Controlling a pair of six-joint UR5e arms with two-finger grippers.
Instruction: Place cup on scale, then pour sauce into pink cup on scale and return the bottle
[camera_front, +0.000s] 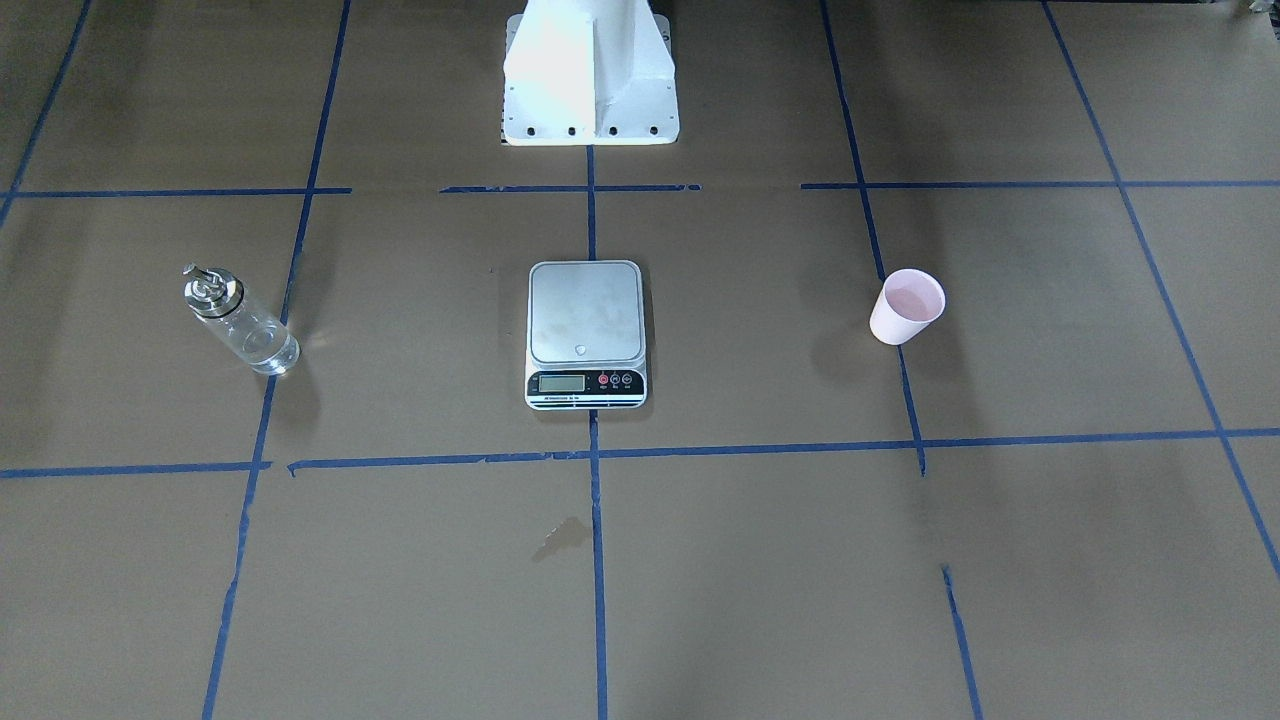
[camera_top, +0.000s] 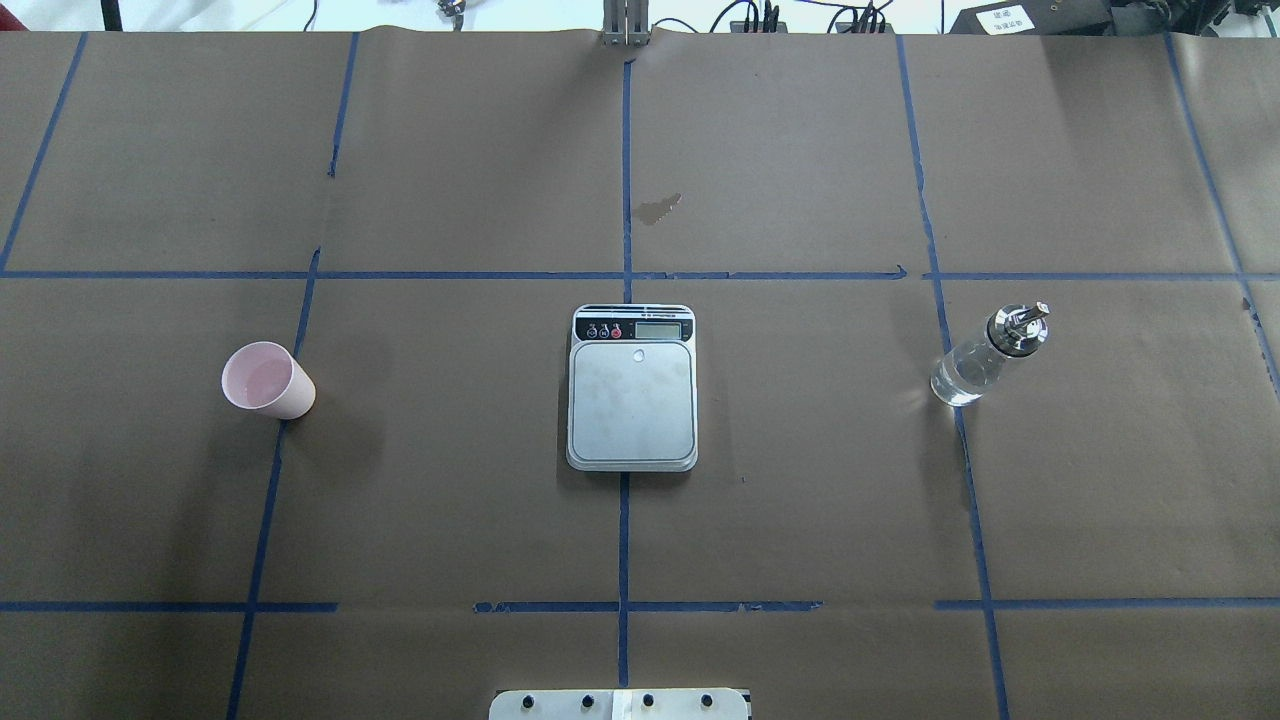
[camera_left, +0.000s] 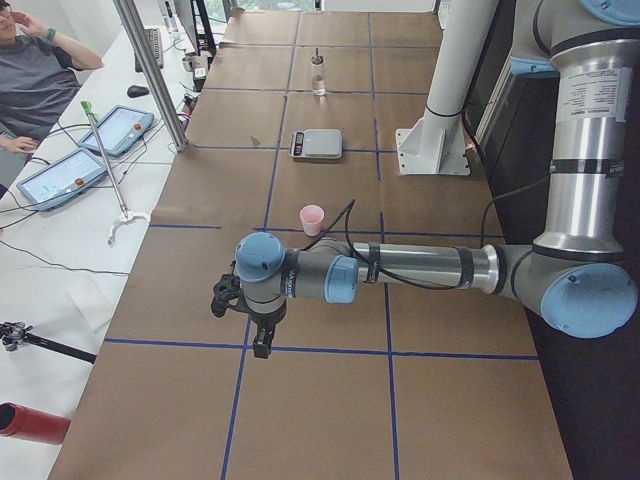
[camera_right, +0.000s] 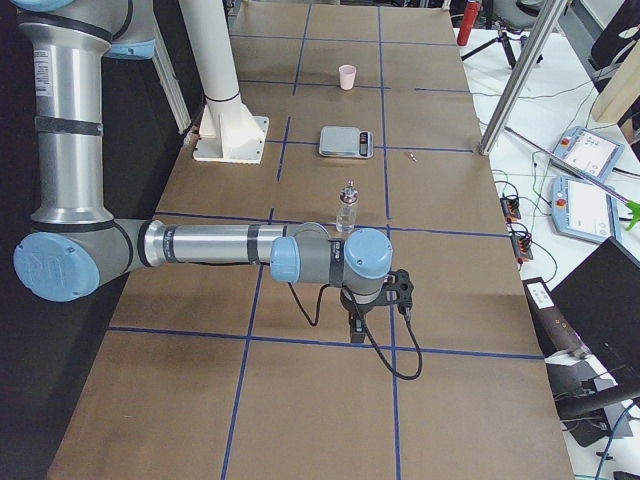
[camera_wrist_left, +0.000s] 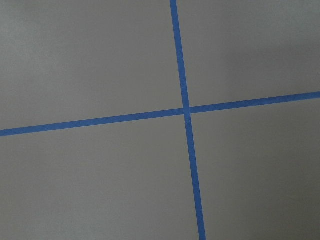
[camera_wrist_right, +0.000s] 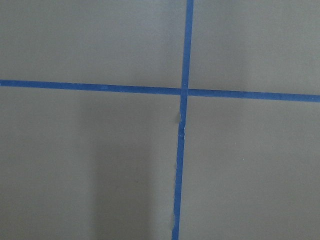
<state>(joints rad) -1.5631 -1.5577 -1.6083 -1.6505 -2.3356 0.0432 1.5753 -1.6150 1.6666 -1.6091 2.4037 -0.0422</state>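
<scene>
- Left gripper (camera_left: 261, 348): hangs fingers-down over bare tabletop (camera_top: 450, 500) at the robot's left end. It shows only in the side view, so can't tell if wide or narrow. Nothing seen in it.
- Right gripper (camera_right: 357, 335): same pose at the opposite end, fingers-down over the tabletop. Side view only, so its opening can't be judged either. Nothing seen in it.
- Both wrist cams show just brown paper w/ a crossing of blue tape lines (camera_wrist_left: 186, 110); no fingers in frame.
- Cup (camera_top: 268, 380): upright on the tabletop, mouth up, pinkish inside. It's the task thing closest to the left gripper but apart from it, further in along the tabletop. Not on the scale.
- Scale (camera_top: 632, 400): flat at mid-tabletop, btw. the two grippers and well apart from both. Platform bare, display strip on the side away from the robot base (camera_front: 590, 90).
- Bottle (camera_top: 985, 358): stands upright, silver spout cap on top, near the right gripper but not touching it, just further in along the tabletop. It is the thing farthest from the left gripper.
- Sauce (camera_top: 958, 382): clear liquid in the bottle's lower part.
- Small dark stain (camera_top: 658, 208) on the paper beyond the scale, far side from the robot.
</scene>
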